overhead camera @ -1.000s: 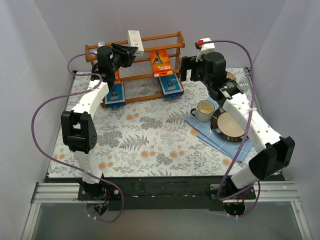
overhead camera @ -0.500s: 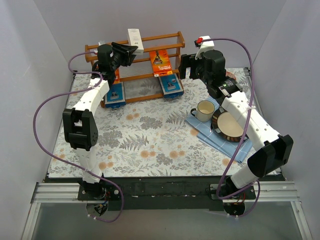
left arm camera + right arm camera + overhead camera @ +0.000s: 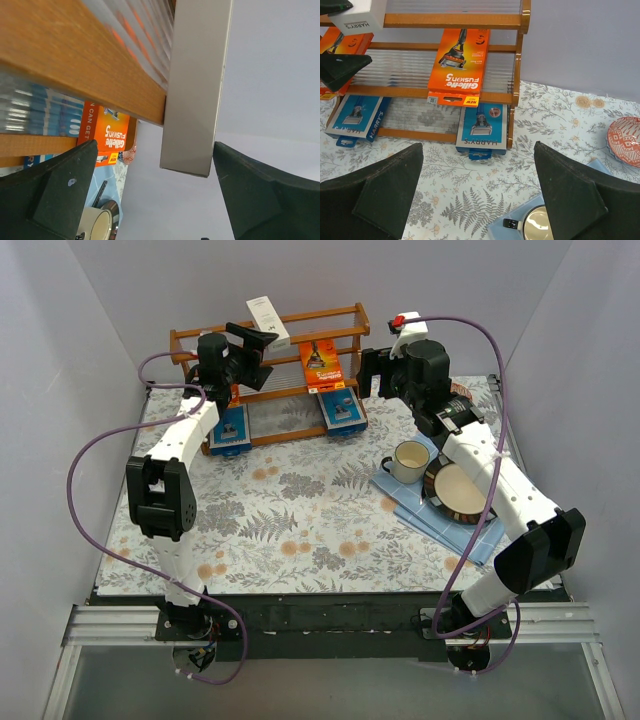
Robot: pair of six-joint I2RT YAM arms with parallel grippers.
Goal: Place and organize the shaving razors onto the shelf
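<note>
The wooden shelf (image 3: 330, 315) stands at the back of the table. A slim white box (image 3: 267, 313) lies tilted on its top rail. My left gripper (image 3: 256, 348) is open around the white box (image 3: 197, 85), with one finger still touching its edge. An orange pack (image 3: 322, 365) leans on the upper tier, and another orange pack (image 3: 340, 42) sits at the left end. Two blue cards (image 3: 230, 427) (image 3: 343, 410) rest on the lower tier. My right gripper (image 3: 368, 375) hovers open and empty in front of the shelf's right end, above the right blue card (image 3: 481, 127).
A blue cloth (image 3: 440, 520) at the right carries a cream mug (image 3: 408, 460) and a dark plate (image 3: 460, 490). A red patterned bowl (image 3: 625, 140) sits behind the right arm. Grey walls close in the back and both sides.
The left gripper has opened and let go of the white box, which now tilts to the left on the top rail. The right arm has shifted only slightly.
</note>
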